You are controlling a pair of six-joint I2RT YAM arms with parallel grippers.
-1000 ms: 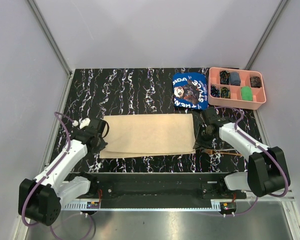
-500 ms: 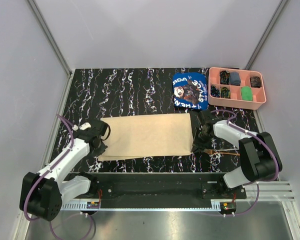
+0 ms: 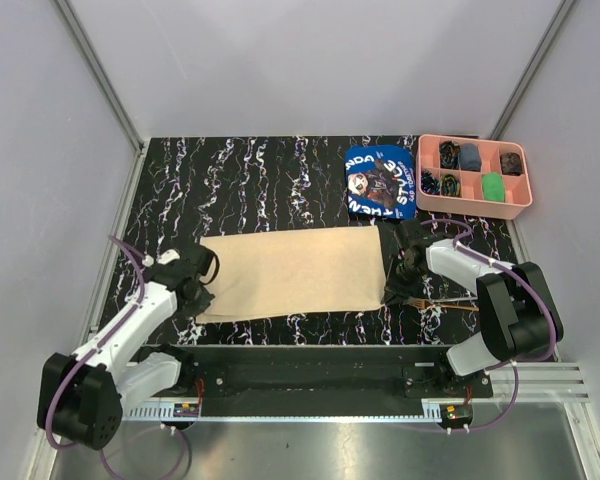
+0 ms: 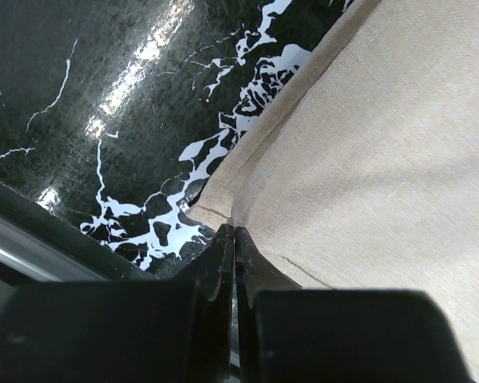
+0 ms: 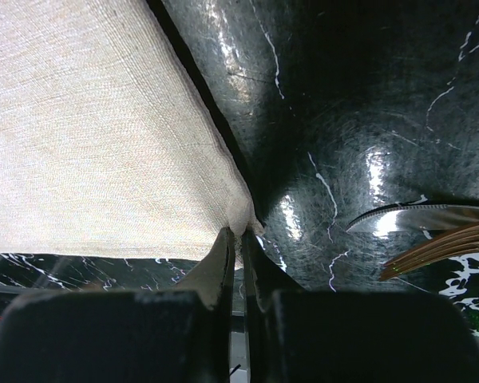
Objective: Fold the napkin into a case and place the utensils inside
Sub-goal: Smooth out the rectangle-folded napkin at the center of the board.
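Top external view shows the napkin spread as a wide beige rectangle across the middle of the black, white-veined desk, between the two arms. The left end effector is closed, its tips pinching a corner at the napkin's left side; the left wrist view shows the cloth running up and to the right from that pinch, with the desk on its left. The right end effector is also closed, gripping a corner at the napkin's right side, and the right wrist view shows a dark shadow under the cloth's edge there, so that edge sits slightly off the desk. Just right of this grip lie the utensils: a knife with a serrated blade and, beside it, a copper-coloured fork, both flat on the desk and apart from the napkin. Beyond the napkin's far right corner lies a blue printed cloth, and right of that a pink tray with small items in its compartments.
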